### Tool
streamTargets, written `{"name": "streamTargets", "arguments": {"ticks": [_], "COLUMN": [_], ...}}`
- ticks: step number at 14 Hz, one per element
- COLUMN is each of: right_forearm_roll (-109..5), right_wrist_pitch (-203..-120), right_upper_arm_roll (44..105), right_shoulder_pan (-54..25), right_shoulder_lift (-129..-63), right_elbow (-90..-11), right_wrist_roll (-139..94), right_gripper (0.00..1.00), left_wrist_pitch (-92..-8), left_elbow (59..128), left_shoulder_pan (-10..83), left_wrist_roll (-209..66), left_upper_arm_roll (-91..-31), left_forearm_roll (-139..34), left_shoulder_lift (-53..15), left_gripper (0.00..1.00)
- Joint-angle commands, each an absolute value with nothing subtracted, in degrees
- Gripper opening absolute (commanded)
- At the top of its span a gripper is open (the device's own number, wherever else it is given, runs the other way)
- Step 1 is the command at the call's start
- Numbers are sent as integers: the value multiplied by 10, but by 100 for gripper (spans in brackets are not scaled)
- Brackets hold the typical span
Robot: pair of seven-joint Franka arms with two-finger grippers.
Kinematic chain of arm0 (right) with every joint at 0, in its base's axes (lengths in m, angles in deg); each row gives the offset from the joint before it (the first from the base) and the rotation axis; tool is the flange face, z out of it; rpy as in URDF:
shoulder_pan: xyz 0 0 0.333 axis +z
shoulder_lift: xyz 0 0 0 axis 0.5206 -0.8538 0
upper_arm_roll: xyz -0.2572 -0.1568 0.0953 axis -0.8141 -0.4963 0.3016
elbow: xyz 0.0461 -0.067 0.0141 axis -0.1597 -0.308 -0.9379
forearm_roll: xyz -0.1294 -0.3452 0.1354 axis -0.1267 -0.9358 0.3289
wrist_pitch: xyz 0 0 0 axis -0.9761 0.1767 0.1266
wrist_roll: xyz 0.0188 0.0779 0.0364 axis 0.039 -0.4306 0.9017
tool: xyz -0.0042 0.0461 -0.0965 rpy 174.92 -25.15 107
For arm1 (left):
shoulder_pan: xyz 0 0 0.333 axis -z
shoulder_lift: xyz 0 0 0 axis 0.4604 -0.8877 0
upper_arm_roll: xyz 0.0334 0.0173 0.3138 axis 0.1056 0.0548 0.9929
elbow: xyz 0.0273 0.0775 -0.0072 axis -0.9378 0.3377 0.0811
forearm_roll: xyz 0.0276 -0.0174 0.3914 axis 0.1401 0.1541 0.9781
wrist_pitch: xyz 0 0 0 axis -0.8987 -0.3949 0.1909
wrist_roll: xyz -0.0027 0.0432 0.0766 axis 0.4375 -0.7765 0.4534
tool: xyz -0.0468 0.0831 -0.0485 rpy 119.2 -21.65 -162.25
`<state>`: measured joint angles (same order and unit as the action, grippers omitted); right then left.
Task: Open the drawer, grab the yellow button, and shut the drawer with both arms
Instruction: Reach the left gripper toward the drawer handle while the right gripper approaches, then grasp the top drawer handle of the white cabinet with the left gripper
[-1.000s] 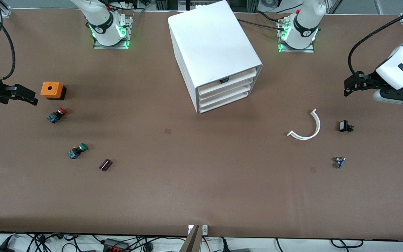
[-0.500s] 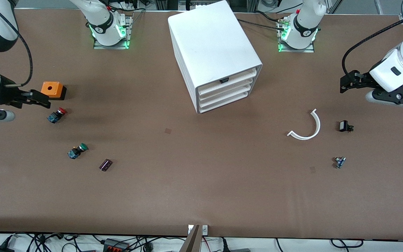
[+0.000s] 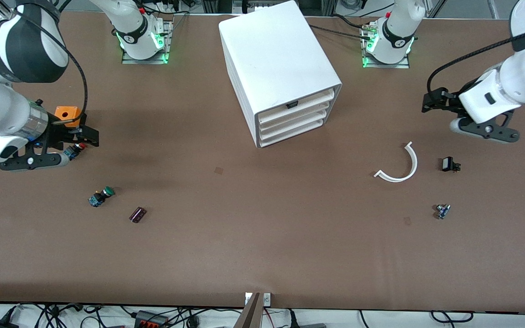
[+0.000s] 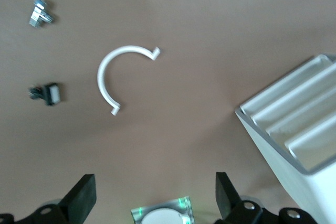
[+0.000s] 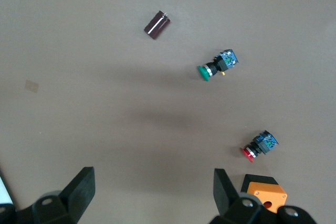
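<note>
The white cabinet (image 3: 276, 59) stands at the table's middle, near the robots' bases. Its uppermost drawer (image 3: 306, 101) is shut and carries a small black handle (image 3: 292, 105). The yellow-orange button is not in view. My left gripper (image 3: 428, 104) is open and empty, in the air at the left arm's end, level with the drawer fronts. In the left wrist view a white curved strip and two small parts lie on the table, with the cabinet (image 4: 294, 124) to one side. My right gripper (image 3: 90, 136) is open and empty, over the red-capped button (image 3: 78, 147); its fingers (image 5: 80, 191) are wide apart.
An orange box (image 3: 65, 112), a green-capped button (image 3: 101, 196) and a dark cylinder (image 3: 137, 214) lie at the right arm's end. A white curved strip (image 3: 399, 166), a small black part (image 3: 449, 164) and a small metal part (image 3: 442, 211) lie at the left arm's end.
Both arms have swung in from the table's ends toward the middle. The right gripper has come over the red-capped button. The left gripper has moved toward the cabinet. The drawer has stayed shut.
</note>
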<state>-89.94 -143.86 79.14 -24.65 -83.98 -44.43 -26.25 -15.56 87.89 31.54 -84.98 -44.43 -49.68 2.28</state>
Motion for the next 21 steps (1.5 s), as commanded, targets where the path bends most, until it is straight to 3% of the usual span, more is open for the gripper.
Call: {"name": "streamTargets", "arguments": {"ticks": [1, 8, 11, 14, 17, 21], "right_forearm_roll": [-895, -813, -813, -815, -811, -760], "right_wrist_pitch": [-1444, -1473, -1504, -1514, -1552, -1556], "right_upper_arm_roll": [790, 790, 789, 790, 790, 790], "right_shoulder_pan": [-234, -176, -142, -126, -117, -113], "right_shoulder_lift": [-833, -834, -836, -841, -850, -862], "right_elbow": [-450, -442, -442, -442, -442, -441], "right_wrist_roll": [-262, -262, -271, -296, -300, -300], "right_gripper": [100, 100, 100, 100, 100, 100], "left_wrist_pitch": [-126, -121, -129, -179, -187, -187], "left_elbow": [858, 871, 929, 1013, 1046, 1115], "left_shoulder_pan": [332, 347, 358, 360, 360, 359], "left_wrist_roll": [-907, -994, -1097, -1171, -1223, -1319], "left_upper_arm_roll": [-442, -442, -447, -459, -471, -479], "left_forearm_roll": [-541, -847, -918, -993, -1028, -1073], "left_shoulder_lift": [-23, -141, -164, -167, -184, -184], "left_gripper": [100, 100, 99, 82, 64, 57]}}
